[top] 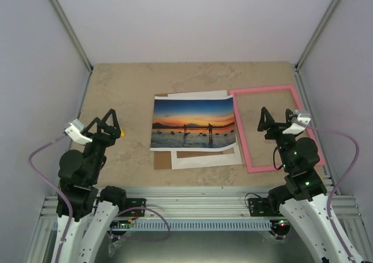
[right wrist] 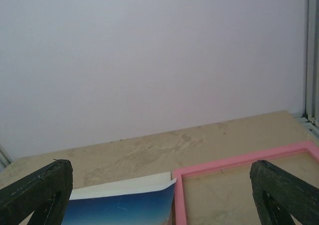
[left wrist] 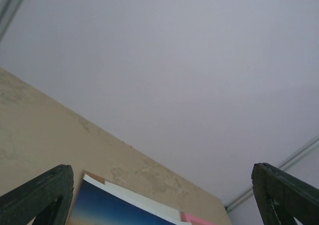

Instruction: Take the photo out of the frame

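The scene is being lit softly and evenly from above, with only faint shadows being cast. In the top view the table [top: 128,88] is being rendered bright and the photo [top: 192,123] saturated, while the posts [top: 65,24] at 11 and 1 o'clock are being splayed by the lens. In both wrist views the walls [left wrist: 174,60] [right wrist: 149,60] are being washed to flat lilac, and the dark fingers [left wrist: 50,182] [right wrist: 45,177] at 7 and 5 o'clock are being shown soft and underexposed.

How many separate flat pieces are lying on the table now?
4: the photo on top, the white mat under it, the brown backing board lowest, the pink frame just right of them. Others may hide beneath.
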Tool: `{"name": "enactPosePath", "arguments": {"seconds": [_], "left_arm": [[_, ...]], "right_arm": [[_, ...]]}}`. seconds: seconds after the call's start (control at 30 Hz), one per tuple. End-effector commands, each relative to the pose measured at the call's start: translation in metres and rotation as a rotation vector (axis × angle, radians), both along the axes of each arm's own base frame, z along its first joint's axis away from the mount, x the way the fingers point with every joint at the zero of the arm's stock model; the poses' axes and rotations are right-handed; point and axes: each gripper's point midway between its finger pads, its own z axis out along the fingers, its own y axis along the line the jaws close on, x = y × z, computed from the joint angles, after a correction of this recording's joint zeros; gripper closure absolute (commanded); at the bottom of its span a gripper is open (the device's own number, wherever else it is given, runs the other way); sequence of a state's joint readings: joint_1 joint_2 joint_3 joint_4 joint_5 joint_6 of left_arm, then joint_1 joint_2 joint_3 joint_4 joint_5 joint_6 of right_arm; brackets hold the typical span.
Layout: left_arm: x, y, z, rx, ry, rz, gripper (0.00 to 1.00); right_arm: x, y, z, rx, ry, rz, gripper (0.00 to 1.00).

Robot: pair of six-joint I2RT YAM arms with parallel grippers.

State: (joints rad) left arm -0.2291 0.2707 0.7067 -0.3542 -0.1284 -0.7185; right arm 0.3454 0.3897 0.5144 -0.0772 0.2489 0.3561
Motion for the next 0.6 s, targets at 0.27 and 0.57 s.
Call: {"name": "enactPosePath", "arguments": {"seconds": [0.27, 0.57], "left_arm": [[-0.011, 0.019, -0.004, 0.110, 0.005, 0.098, 0.01], [-0.011, 0.019, -0.005, 0.110, -0.005, 0.098, 0.01]], "right_arm": [[0.001, -0.001, 0.003, 0.029, -0.058, -0.010, 0.02], [0.000, -0.005, 0.002, 0.034, -0.059, -0.028, 0.02]]}}
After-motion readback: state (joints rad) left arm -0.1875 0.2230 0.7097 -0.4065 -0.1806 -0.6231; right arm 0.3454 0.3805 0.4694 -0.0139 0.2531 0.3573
